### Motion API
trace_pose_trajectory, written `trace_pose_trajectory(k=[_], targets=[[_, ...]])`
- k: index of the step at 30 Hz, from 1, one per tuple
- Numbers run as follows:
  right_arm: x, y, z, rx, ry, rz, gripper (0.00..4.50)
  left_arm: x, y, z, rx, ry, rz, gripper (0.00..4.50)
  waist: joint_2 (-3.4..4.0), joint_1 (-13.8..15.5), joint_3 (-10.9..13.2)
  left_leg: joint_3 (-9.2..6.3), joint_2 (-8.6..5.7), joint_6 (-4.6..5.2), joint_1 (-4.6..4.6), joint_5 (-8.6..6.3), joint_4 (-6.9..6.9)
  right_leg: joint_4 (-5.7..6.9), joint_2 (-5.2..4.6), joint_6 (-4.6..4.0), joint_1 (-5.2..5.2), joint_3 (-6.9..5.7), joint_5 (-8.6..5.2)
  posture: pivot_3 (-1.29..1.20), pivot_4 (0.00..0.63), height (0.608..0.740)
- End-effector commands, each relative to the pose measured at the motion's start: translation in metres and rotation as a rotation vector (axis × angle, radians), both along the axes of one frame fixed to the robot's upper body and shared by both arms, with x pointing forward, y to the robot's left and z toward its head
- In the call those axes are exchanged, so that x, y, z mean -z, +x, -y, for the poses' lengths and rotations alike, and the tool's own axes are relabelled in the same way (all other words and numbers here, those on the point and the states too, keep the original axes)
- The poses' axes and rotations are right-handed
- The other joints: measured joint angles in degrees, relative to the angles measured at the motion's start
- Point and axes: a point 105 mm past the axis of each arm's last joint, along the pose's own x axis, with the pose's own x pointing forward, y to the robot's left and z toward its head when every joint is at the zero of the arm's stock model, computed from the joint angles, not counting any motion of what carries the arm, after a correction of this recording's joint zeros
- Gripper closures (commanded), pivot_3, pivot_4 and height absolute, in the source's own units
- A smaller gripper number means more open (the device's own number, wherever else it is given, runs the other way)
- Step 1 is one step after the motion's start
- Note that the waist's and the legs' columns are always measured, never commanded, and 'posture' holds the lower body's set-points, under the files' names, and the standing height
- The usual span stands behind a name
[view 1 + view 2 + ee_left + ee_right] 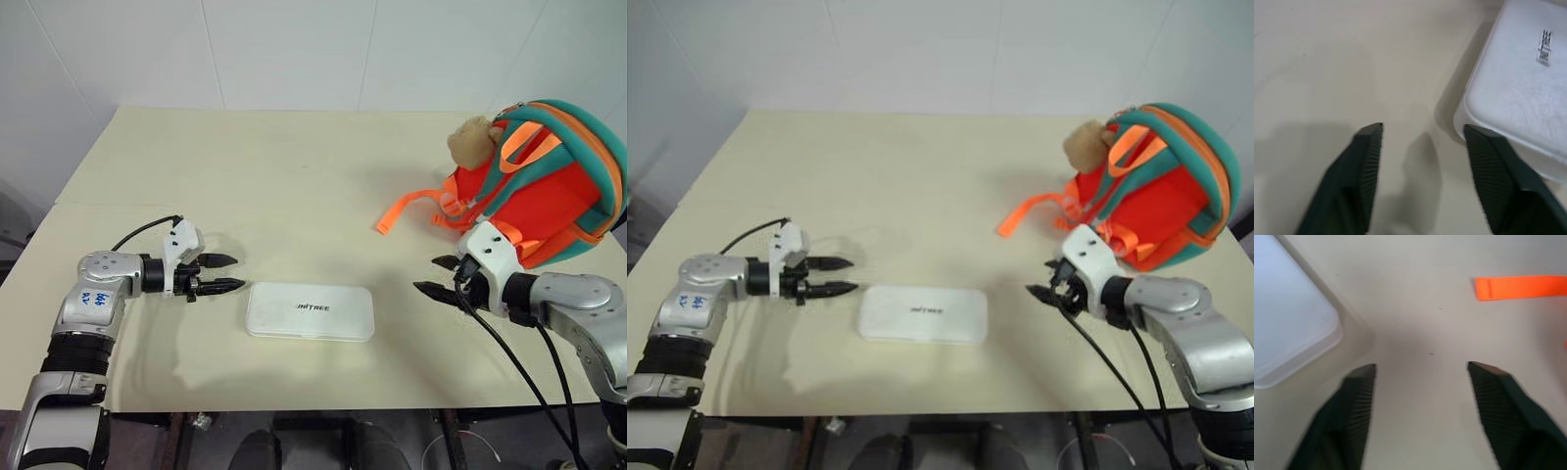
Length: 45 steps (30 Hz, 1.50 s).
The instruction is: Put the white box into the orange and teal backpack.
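The white box point(310, 311) lies flat on the cream tabletop point(294, 176) between both end effectors. The left end effector point(223, 273) and right end effector point(438, 276) both have fingers apart, holding nothing. The backpack point(549, 186) sits far right, its orange strap point(407, 211) trailing toward centre.

White box point(310, 311) flat on the table point(294, 176) near its front edge, left gripper point(219, 273) just left of it, right gripper point(438, 277) to its right, backpack point(549, 181) behind the right gripper, its strap point(407, 208) trailing leftward
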Motion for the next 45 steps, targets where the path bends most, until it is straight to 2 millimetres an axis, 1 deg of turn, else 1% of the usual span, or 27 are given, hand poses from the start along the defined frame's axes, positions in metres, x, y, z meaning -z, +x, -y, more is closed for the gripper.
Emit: trace_pose_trajectory(k=[1, 2, 5, 9, 10, 12, 14, 17, 21, 23, 27, 30, 37, 42, 45], targets=[[-0.002, -0.008, -0.006, -0.033, 0.0, 0.007, 0.0, -0.031, 0.002, -0.001, -0.069, -0.137, 0.072, 0.27, 0.0, 0.0, 0.0, -0.01, 0.0, 0.0, -0.01, 0.0, 0.01, 0.0, 0.0, 0.01, 0.0, 0.0, 0.0, 0.0, 0.15, 0.74], [0.004, -0.009, -0.006, -0.034, -0.025, -0.005, 0.0, -0.032, 0.001, -0.002, -0.08, -0.156, 0.07, 0.02, 0.0, 0.0, 0.0, -0.01, 0.0, 0.0, -0.01, 0.0, 0.01, 0.0, -0.01, 0.03, 0.0, 0.01, 0.02, 0.0, 0.15, 0.74], [0.014, -0.008, -0.006, -0.03, -0.078, -0.002, 0.0, -0.031, -0.003, -0.006, -0.106, -0.177, 0.052, 0.02, 0.0, -0.11, 0.0, 0.01, -0.02, 0.0, 0.02, 0.0, 0.03, 0.01, -0.02, 0.04, 0.01, 0.04, 0.02, 0.0, 0.15, 0.74], [0.022, 0.003, -0.005, 0.009, -0.154, 0.053, 0.0, -0.029, -0.012, -0.012, -0.143, -0.185, 0.053, 0.02, 0.0, -0.29, 0.0, 0.18, -0.01, 0.0, 0.15, 0.0, 0.01, -0.09, 0.0, 0.04, 0.0, 0.21, 0.02, 0.0, 0.15, 0.74], [0.021, 0.008, -0.007, 0.023, -0.149, 0.075, 0.0, -0.025, -0.018, -0.012, -0.137, -0.178, 0.035, 0.02, 0.0, -0.2, 0.0, 0.16, 0.0, -0.01, 0.16, 0.0, 0.02, -0.11, 0.0, 0.03, -0.01, 0.2, 0.02, 0.0, 0.15, 0.74], [0.02, 0.015, -0.014, 0.01, -0.155, 0.12, 0.0, -0.02, -0.031, -0.01, -0.124, -0.207, -0.024, 0.02, 0.0, -0.3, 0.0, 0.14, 0.02, -0.04, 0.16, 0.02, 0.03, -0.1, 0.0, 0.02, 0.0, 0.19, 0.02, 0.0, 0.15, 0.74], [0.021, 0.017, -0.019, -0.013, -0.162, 0.136, 0.0, -0.019, -0.036, -0.009, -0.127, -0.237, -0.075, 0.02, 0.0, -0.23, 0.0, 0.16, 0.05, -0.05, 0.18, 0.02, 0.0, -0.1, -0.05, 0.01, -0.01, 0.24, 0.02, 0.0, 0.15, 0.74], [0.024, 0.017, -0.028, -0.054, -0.15, 0.136, 0.0, -0.008, -0.046, -0.008, -0.149, -0.213, -0.195, 0.02, 0.0, 0.03, 0.0, 0.07, 0.07, -0.05, 0.13, 0.02, 0.01, -0.14, -0.07, 0.0, -0.01, 0.16, 0.01, 0.0, 0.15, 0.74], [0.023, 0.019, -0.037, -0.077, -0.134, 0.145, 0.0, 0.007, -0.048, -0.014, -0.236, -0.152, -0.341, 0.02, 0.0, -0.08, 0.0, 0.07, 0.03, -0.06, 0.11, 0.01, 0.01, -0.17, -0.1, 0.01, 0.0, 0.18, 0.01, 0.0, 0.15, 0.74], [0.023, 0.02, -0.039, -0.084, -0.131, 0.146, 0.0, 0.014, -0.054, -0.015, -0.249, -0.143, -0.453, 0.02, 0.0, -0.14, 0.0, 0.09, -0.01, -0.06, 0.11, 0.01, 0.02, -0.17, -0.09, 0.01, 0.0, 0.2, 0.01, 0.0, 0.15, 0.74], [0.026, 0.019, -0.043, -0.114, -0.132, 0.131, 0.0, 0.014, -0.06, -0.008, -0.192, -0.208, -0.556, 0.02, 0.01, -0.1, 0.01, 0.08, -0.03, -0.06, 0.13, 0.01, -0.02, -0.16, -0.04, -0.02, -0.01, 0.17, 0.0, 0.0, 0.15, 0.74], [0.026, 0.02, -0.044, -0.118, -0.132, 0.133, 0.0, 0.016, -0.061, -0.008, -0.166, -0.242, -0.596, 0.02, 0.01, -0.11, 0.0, 0.06, -0.02, -0.06, 0.12, 0.01, -0.02, -0.16, -0.04, -0.04, -0.01, 0.14, -0.02, 0.0, 0.15, 0.74], [0.028, 0.019, -0.048, -0.135, -0.127, 0.135, 0.0, 0.015, -0.046, -0.012, -0.124, -0.429, -0.679, 0.02, 0.01, -0.11, 0.0, 0.1, -0.04, -0.06, 0.13, 0.01, 0.0, -0.15, -0.02, -0.05, -0.01, 0.14, -0.02, 0.0, 0.15, 0.74], [0.032, 0.018, -0.049, -0.14, -0.131, 0.127, 0.0, 0.023, -0.044, -0.009, -0.089, -0.49, -0.76, 0.02, 0.01, -0.14, 0.0, 0.14, -0.04, -0.06, 0.11, 0.01, -0.02, 0.02, 0.0, -0.04, -0.02, 0.15, -0.01, 0.0, 0.15, 0.74], [0.033, 0.018, -0.051, -0.144, -0.136, 0.126, 0.0, 0.029, -0.046, -0.005, -0.059, -0.478, -0.809, 0.02, 0.01, -0.13, 0.0, 0.14, -0.04, -0.07, 0.11, 0.01, -0.01, 0.01, 0.0, -0.04, -0.02, 0.15, -0.01, 0.0, 0.15, 0.74]])
